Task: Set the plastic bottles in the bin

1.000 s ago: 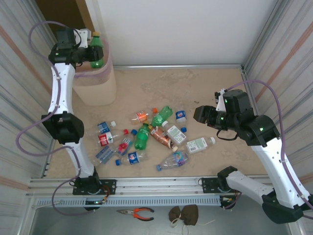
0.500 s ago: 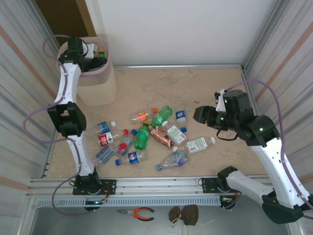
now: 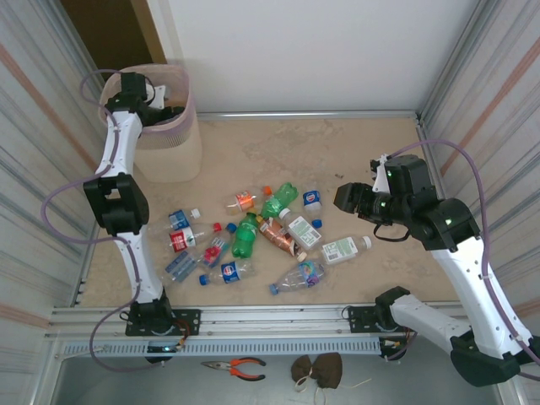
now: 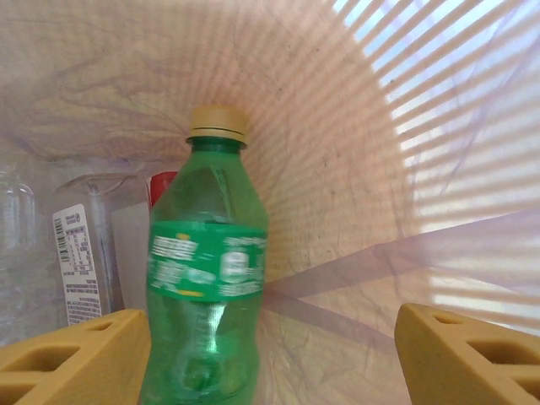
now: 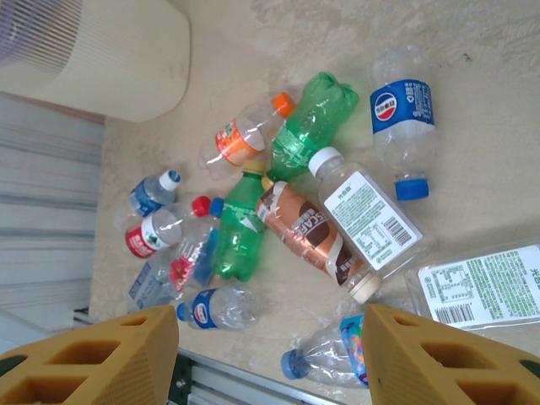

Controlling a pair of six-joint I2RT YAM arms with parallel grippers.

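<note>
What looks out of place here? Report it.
Orange-handled pliers and a brown crumpled bundle lie on the near grey ledge, apart from the scattered bottles. Neither is a bottle, so both look stray.

Orange-handled pliers [image 3: 236,366] lie on the grey ledge [image 3: 110,378], just beside 1 brown crumpled lump [image 3: 317,369].

Pale pink perforated bin [image 3: 171,156] far left, green bottle [image 4: 207,278] inside, remaining bottles [image 3: 245,238] scattered mid-table.

Bin [image 3: 169,126] at the far left corner of the surface [image 3: 337,152]. Inside it, one bottle [image 4: 207,278] just ahead of the left claw [image 4: 270,346], more bottles [image 4: 80,261] behind, leftward. Loose bottles [image 3: 245,236] clustered mid-surface, right claw [image 5: 270,333] over to their right.
</note>
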